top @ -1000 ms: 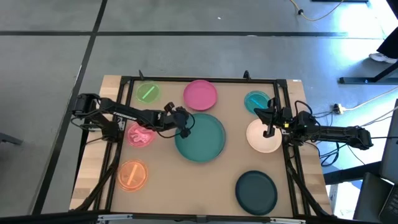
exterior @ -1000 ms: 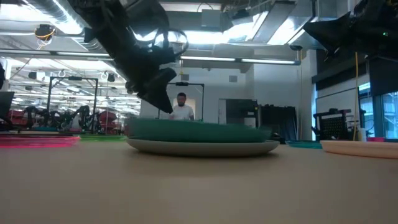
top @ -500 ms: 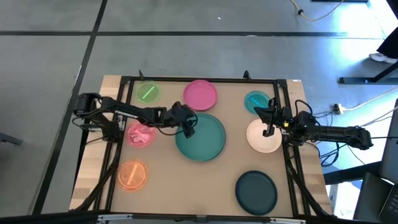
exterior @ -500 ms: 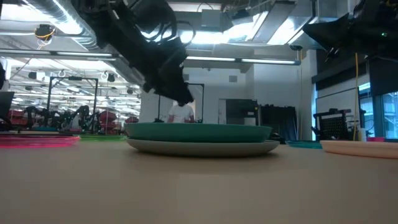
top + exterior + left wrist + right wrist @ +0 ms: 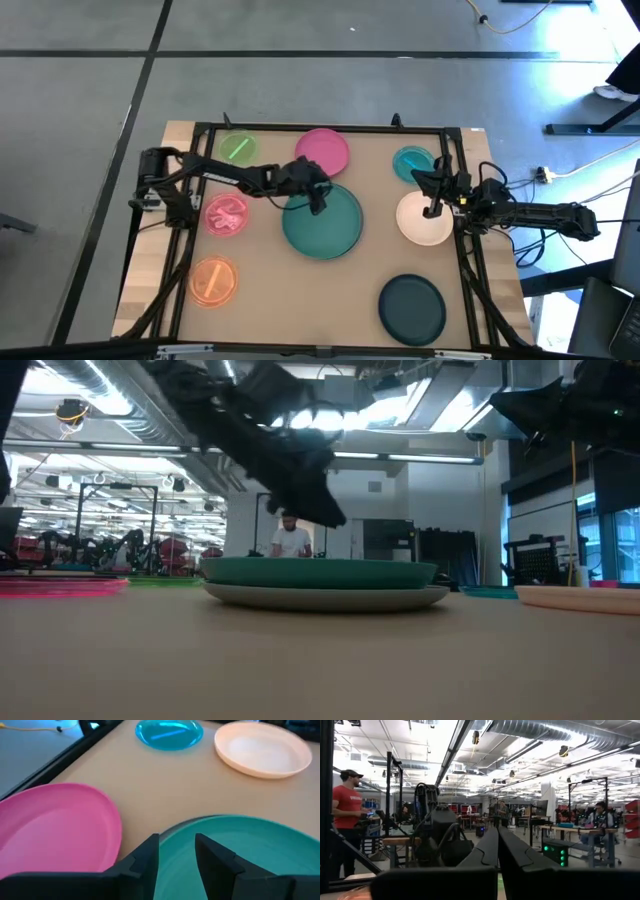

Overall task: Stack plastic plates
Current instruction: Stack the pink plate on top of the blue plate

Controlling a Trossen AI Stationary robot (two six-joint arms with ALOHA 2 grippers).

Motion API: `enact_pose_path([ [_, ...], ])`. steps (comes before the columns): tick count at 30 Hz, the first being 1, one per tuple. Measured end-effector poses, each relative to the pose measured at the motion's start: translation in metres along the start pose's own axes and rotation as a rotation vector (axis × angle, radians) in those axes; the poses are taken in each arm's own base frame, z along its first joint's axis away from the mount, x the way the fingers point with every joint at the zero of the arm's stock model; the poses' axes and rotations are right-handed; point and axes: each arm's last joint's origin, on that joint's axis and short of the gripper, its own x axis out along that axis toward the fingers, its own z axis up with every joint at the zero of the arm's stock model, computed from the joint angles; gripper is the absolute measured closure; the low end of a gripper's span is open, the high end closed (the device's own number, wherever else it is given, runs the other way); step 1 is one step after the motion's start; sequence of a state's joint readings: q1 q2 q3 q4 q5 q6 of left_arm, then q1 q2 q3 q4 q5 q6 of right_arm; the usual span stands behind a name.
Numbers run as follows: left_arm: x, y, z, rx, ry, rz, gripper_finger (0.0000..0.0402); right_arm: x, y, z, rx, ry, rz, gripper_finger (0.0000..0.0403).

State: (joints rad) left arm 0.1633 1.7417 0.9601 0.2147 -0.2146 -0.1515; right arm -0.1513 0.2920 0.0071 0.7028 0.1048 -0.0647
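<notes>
The left gripper [image 5: 318, 197], fingers slightly apart and empty, has moved from the green plate [image 5: 322, 221] toward the pink plate [image 5: 322, 152], probably next.

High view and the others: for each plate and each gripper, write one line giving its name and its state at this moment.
Teal-green plate: stacked on the grey plate.
Magenta plate: flat, unstacked.
Cream plate: flat, unstacked.
Dark teal plate: flat, unstacked.
Small green plate: flat, unstacked.
Small pink plate: flat, unstacked.
Small orange plate: flat, unstacked.
Small teal plate: flat, unstacked.
Left gripper: open, empty, over the teal-green plate's rim.
Right gripper: shut, empty, above the cream plate's edge.
</notes>
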Motion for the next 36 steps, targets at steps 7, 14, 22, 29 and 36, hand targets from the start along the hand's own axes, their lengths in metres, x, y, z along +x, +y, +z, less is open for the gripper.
enact_pose_path([
  [7, 0.044, 0.004, 0.024, 0.023, 0.189, 0.061, 0.0282, 0.000, 0.000, 0.000, -0.021, -0.003, -0.001, 0.0400],
  [14, 0.085, 0.011, 0.037, 0.038, 0.370, 0.116, 0.0282, 0.000, -0.001, 0.000, -0.022, -0.002, -0.017, 0.0400],
  [22, 0.105, 0.027, 0.045, 0.062, 0.366, 0.247, 0.0282, 0.000, -0.001, 0.000, -0.023, -0.002, -0.019, 0.0400],
  [29, 0.106, 0.032, 0.045, 0.038, 0.378, 0.188, 0.0282, 0.000, -0.001, 0.000, -0.022, -0.003, -0.018, 0.0400],
  [36, 0.108, 0.036, 0.035, 0.066, 0.399, 0.226, 0.0282, 0.000, 0.000, 0.000, -0.022, -0.003, -0.014, 0.0400],
])
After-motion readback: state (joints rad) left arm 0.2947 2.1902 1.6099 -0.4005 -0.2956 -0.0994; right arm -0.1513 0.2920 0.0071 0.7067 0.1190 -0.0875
